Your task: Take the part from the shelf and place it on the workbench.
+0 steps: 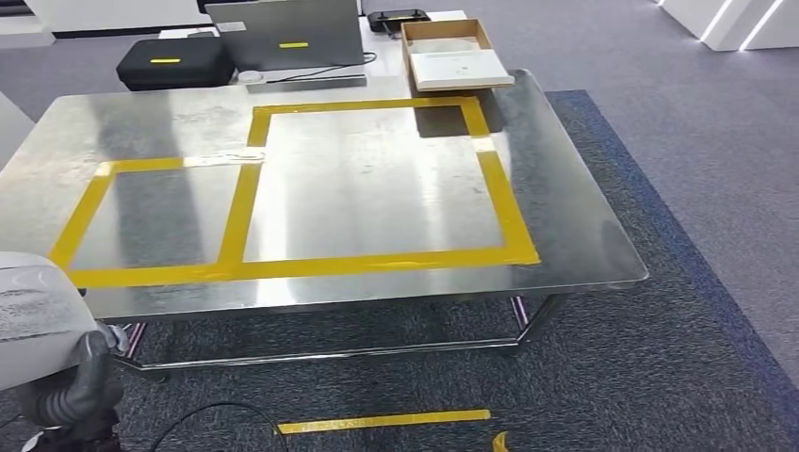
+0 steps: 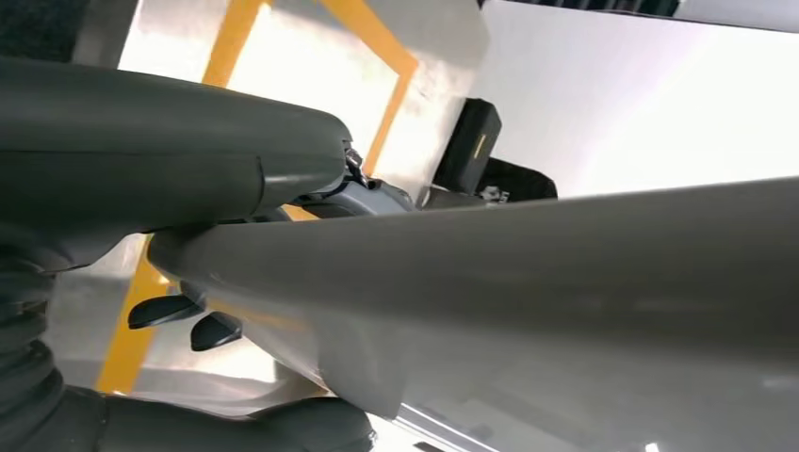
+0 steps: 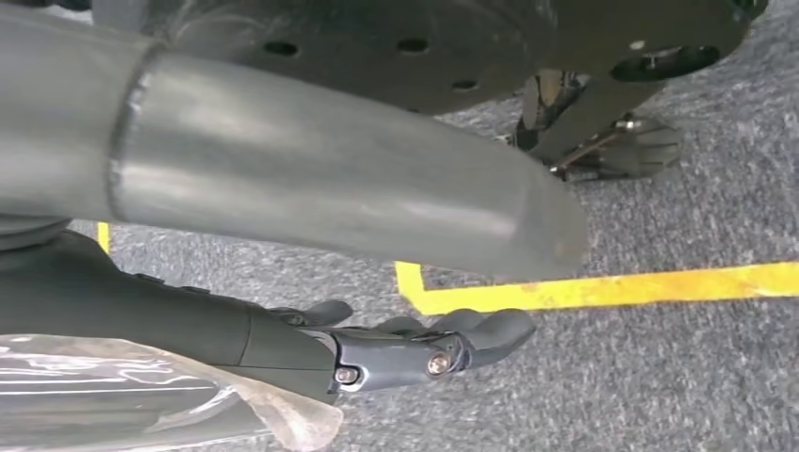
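The part (image 1: 30, 318) is a pale grey-white, smooth piece at the lower left of the head view, in front of the workbench's (image 1: 575, 235) near left corner and higher than its top. In the left wrist view the part (image 2: 565, 282) runs long across the picture. My left hand (image 2: 188, 235) grips it, with the thick thumb (image 2: 170, 151) over it and dark fingers (image 2: 179, 311) under it. My right hand (image 3: 415, 348) hangs over the carpet with its fingers stretched out, apart from the thumb (image 3: 330, 179), and holds nothing.
The steel workbench carries two yellow tape rectangles (image 1: 245, 198). Beyond its far edge stand a cardboard box (image 1: 452, 52), a laptop (image 1: 287, 38) and a black case (image 1: 174, 61). Yellow tape marks (image 1: 382, 422) lie on the dark carpet in front. Crinkled clear plastic (image 3: 122, 395) lies beside my right hand.
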